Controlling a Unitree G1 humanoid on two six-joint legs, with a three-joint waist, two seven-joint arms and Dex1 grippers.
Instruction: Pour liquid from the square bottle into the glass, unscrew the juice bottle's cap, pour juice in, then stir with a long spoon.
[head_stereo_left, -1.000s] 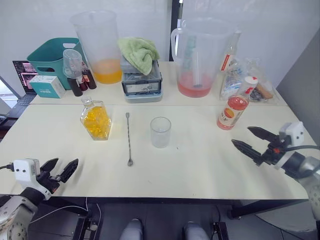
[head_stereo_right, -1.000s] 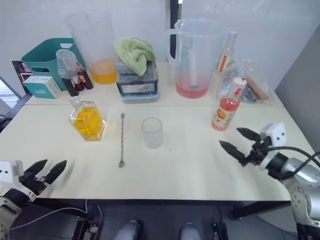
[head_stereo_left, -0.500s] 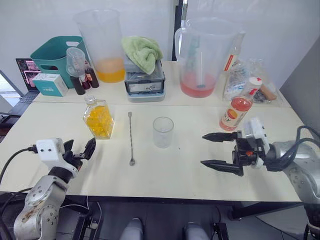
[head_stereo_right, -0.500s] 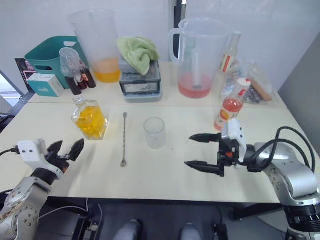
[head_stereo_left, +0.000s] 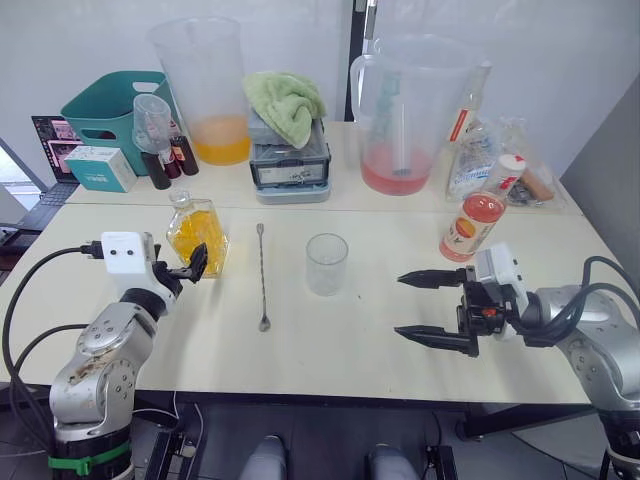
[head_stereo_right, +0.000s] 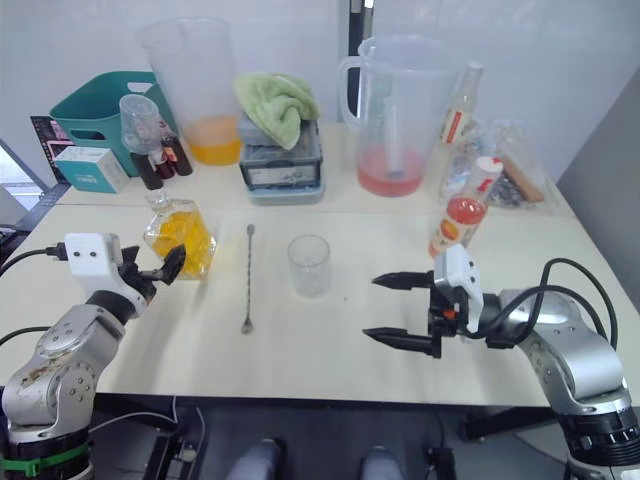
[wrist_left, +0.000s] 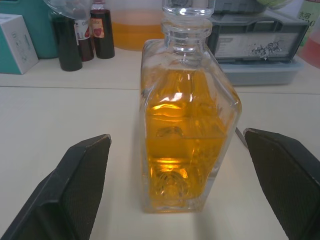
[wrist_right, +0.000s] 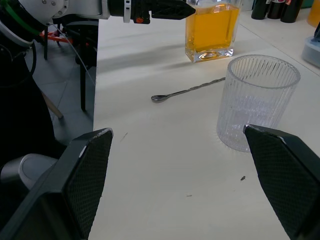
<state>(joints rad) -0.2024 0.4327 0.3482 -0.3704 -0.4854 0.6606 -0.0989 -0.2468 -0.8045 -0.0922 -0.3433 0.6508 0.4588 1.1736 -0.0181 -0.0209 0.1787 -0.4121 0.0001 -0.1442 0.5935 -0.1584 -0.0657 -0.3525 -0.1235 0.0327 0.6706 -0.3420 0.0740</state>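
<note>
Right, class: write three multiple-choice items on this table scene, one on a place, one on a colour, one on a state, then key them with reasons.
1. The long spoon lies:
A. inside the glass
B. between the square bottle and the glass
C. on the green cloth

2. The square bottle holds liquid that is:
A. amber
B. blue
C. clear

3. The glass is:
A. full of juice
B. tipped over
C. upright and empty

Answers: B, the spoon lies flat on the table between them; A, the left wrist view shows amber liquid; C, it stands clear with nothing inside.
</note>
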